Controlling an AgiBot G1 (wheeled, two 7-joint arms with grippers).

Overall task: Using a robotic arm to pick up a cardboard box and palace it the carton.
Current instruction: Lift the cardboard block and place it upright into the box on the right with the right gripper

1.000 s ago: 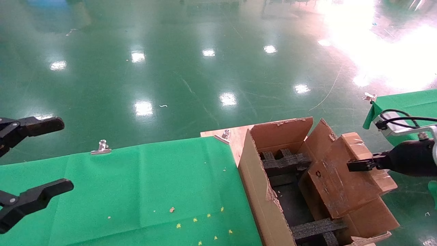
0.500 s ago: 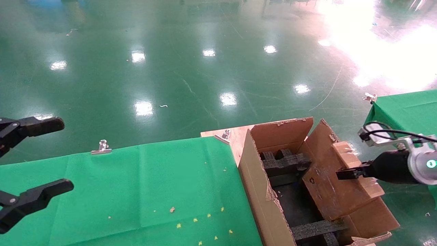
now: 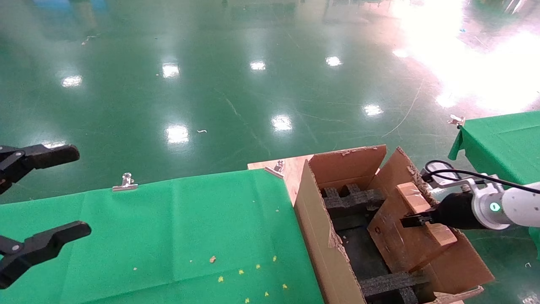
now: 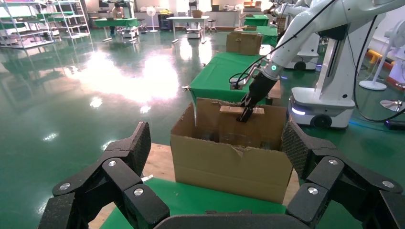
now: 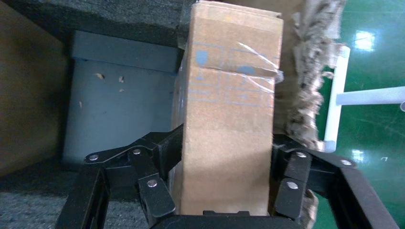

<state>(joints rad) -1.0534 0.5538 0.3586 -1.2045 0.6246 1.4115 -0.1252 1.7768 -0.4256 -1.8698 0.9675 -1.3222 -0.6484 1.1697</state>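
Right wrist view: right gripper (image 5: 224, 191) clamped on the box (image 5: 229, 119), which is tilted, partly inside the carton (image 3: 325, 236) at its right wall. Suggest levelling it over the foam (image 3: 352, 200), lowering, then releasing. Arm reaches in from the right, forearm angled down. Left gripper (image 3: 40, 215) parked far left, fingers apart.

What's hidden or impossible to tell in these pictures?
- Cardboard box: its lower end is hidden by the carton's wall in the left wrist view.
- Right gripper: one fingertip is hidden behind the box in the head view.
- Left gripper: cut off by the head view's edge.
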